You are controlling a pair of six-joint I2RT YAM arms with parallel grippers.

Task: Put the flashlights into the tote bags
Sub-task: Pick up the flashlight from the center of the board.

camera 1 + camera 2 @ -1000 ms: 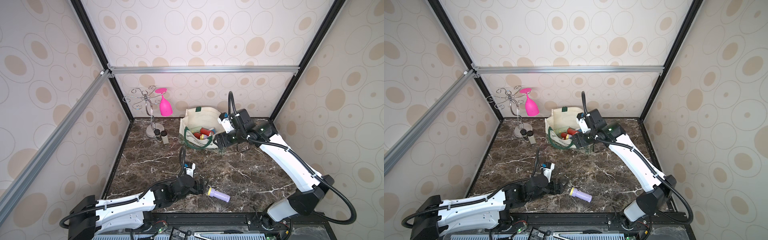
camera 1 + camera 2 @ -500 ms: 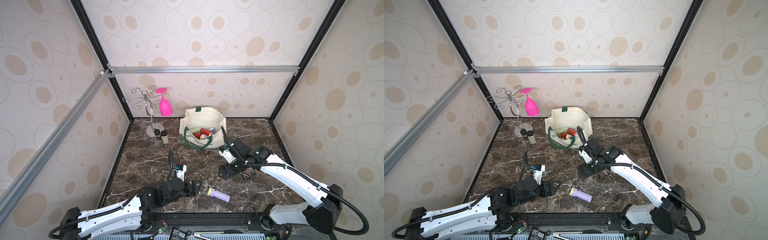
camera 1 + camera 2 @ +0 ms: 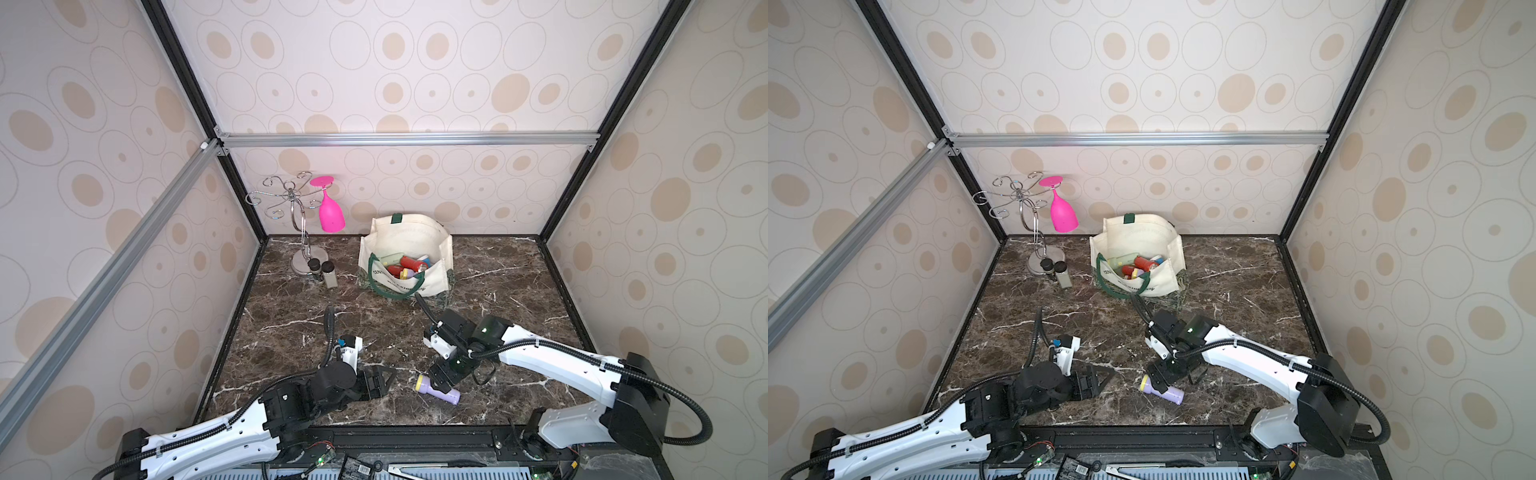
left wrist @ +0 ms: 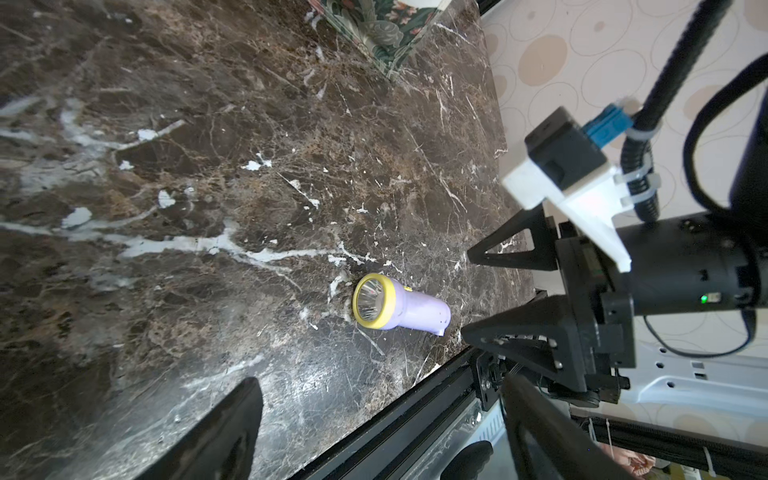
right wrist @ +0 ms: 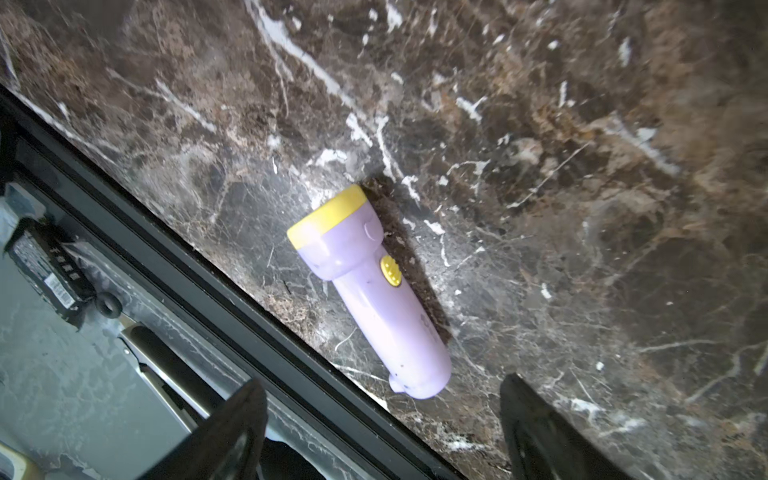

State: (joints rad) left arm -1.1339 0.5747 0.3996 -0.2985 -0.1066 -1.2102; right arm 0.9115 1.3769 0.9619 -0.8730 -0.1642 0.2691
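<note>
The right pincer hangs low over the worktop, in the lower middle of both top views. Its jaws are spread wide and hold nothing. Just under its tips lies a lilac flashlight with a yellow ring round its head. It is on its side near the worktop's front edge, with the head toward the left of the frame. In the right wrist view the flashlight lies ahead of the gap between the two fingers, tail end nearest them and apart from both.

The left pincer sits to the left of the flashlight in both top views. It points toward the flashlight without touching it, and its jaws are also wide and empty. The left wrist view shows the right pincer just beside the flashlight's tail.

Further back, near the rear wall in the upper middle of the worktop, the bag stands open. Several flashlights lie inside — red, pale green and lilac among them. To the left of the bag, two dark-capped jars stand at the foot of a wire rack, from which a pink glass hangs upside down.
</note>
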